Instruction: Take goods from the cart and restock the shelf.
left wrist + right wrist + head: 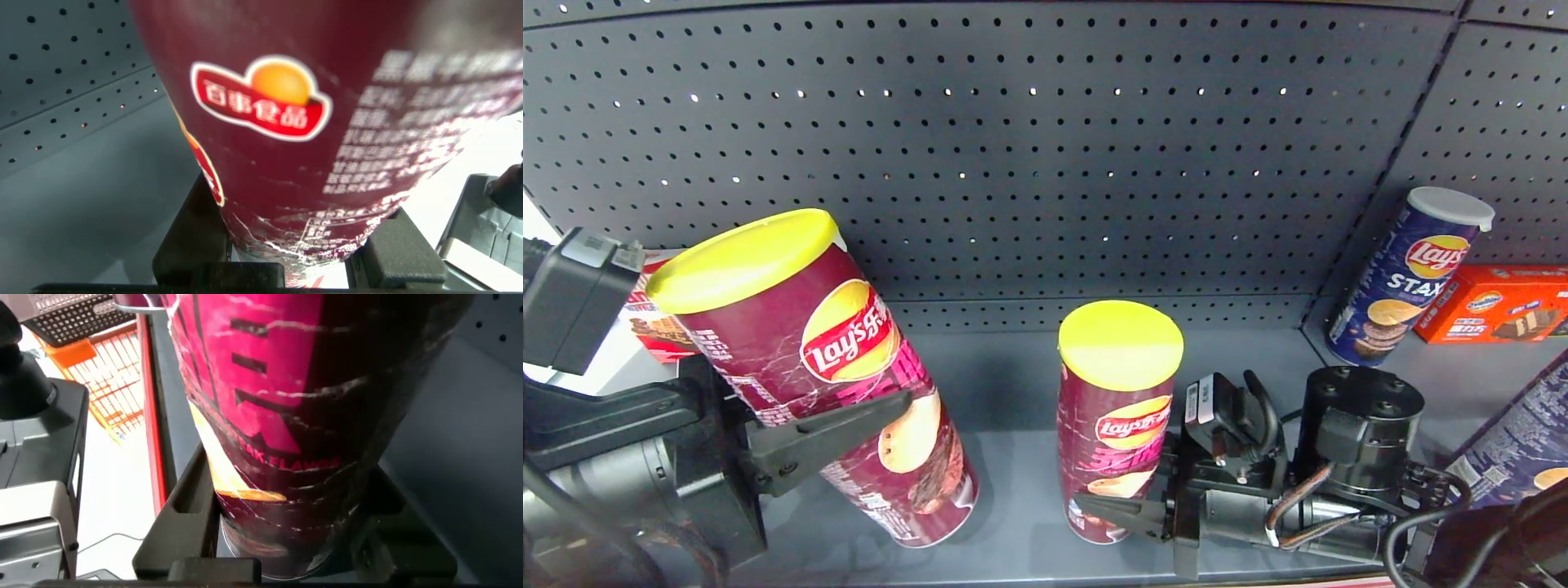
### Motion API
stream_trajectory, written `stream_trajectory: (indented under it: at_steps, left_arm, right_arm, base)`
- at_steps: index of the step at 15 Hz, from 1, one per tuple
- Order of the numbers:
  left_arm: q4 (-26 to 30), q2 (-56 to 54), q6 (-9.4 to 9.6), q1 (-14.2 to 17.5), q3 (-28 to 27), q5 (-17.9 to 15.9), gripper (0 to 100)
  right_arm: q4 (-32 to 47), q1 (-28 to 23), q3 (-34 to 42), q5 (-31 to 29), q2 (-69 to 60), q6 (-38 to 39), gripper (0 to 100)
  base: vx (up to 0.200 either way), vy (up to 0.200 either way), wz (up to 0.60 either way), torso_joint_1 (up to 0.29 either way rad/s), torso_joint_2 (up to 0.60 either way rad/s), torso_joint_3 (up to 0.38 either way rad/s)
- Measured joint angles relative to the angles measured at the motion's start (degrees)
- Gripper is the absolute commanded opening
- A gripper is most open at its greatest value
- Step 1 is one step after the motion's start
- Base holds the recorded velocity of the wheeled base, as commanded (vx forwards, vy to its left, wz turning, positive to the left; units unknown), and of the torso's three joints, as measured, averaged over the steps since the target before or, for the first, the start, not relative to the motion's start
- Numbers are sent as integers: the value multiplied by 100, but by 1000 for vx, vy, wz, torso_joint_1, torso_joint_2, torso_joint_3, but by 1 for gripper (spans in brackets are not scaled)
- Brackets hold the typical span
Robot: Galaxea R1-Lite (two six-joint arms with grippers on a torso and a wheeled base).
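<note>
Two maroon chip cans with yellow lids are at the grey shelf (1013, 392). The left can (825, 367) leans with its lid toward the left, its base low near the shelf's front. My left gripper (866, 408) is shut on its middle, and its fingers (188, 245) flank the can (327, 122) in the left wrist view. The second can (1115, 425) stands upright at the shelf's centre. My right gripper (1107, 490) is shut on its lower part from the right, hugging the can (302, 416) on both sides.
A blue chip can (1409, 273) and an orange box (1494, 302) stand at the back right. Another dark blue can (1515, 449) lies at the right edge. A red box (658, 322) sits behind the left can. The pegboard wall (1045, 147) backs the shelf. An orange cart (106, 359) is below.
</note>
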Motion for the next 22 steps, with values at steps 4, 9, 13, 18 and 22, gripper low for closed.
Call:
stream_trajectory:
  at_steps: [4, 9, 13, 18, 22]
  left_arm:
    - [0, -5, 0, 0, 22, 11, 0]
    - [-9, -9, 5, -11, 17, 0, 0]
    - [-9, -16, 5, -11, 39, -9, 0]
    - [-11, -22, 2, -9, 83, -6, 0]
    - [-9, -22, -2, -9, 101, 11, 0]
  right_arm:
    - [-16, 24, -13, -72, 63, -62, 100]
    - [2, 29, 88, -312, -151, -73, 100]
    - [28, 21, 384, -545, -791, -71, 100]
    - [123, -12, 846, -1098, -2004, -62, 100]
    - [411, -262, 1323, -1499, -3143, -60, 100]
  base:
    - [0, 0, 0, 0, 0, 0]
    - [0, 0, 0, 0, 0, 0]
    - [0, 0, 0, 0, 0, 0]
    - [0, 0, 0, 0, 0, 0]
    - [0, 0, 0, 0, 0, 0]
